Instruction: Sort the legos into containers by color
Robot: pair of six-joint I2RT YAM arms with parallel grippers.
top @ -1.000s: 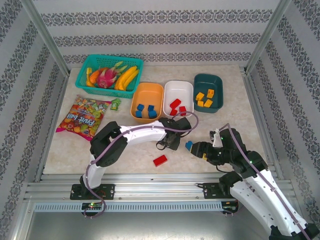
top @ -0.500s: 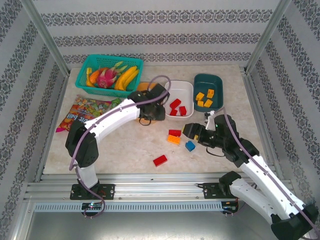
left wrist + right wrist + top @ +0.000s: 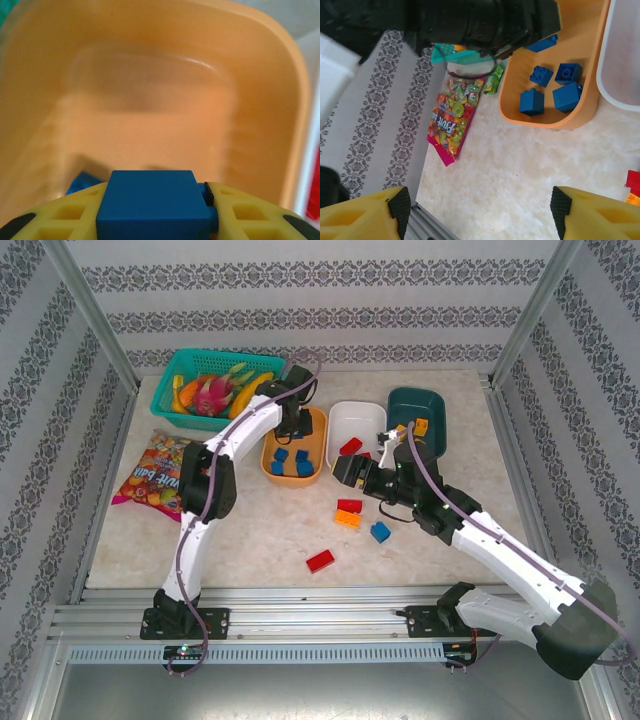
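Showed, at far left of the table (image 3: 250, 530), a snack bag (image 3: 165, 475) lying flat, with a fruit basket (image 3: 218, 390) behind it. Held the left gripper (image 3: 292, 428) over the far end of the orange tray (image 3: 266, 455); seen from the left wrist, gripped a blue brick (image 3: 150, 200) between yellow fingers (image 3: 250, 217), above the tray's bare floor. Showed, from the right wrist, four blue bricks (image 3: 540, 76) lying loose in that tray's near end. Showed the white tray (image 3: 360, 418) just right of the orange one, a red brick (image 3: 350, 446) visible in its near end. Hung the right gripper (image 3: 345, 472) just before that near end, its fingers (image 3: 365, 215) wide apart with nothing between them. Showed four bricks on the table nearer the bases: a loose red brick (image 3: 349, 506) touching an orange brick (image 3: 347, 520), a loose blue brick (image 3: 380, 532) just right of them, and a last red brick (image 3: 320, 561) apart, nearest the table edge. Showed the row ending at right with the teal tray (image 3: 415, 392), orange bricks (image 3: 421, 426) inside.
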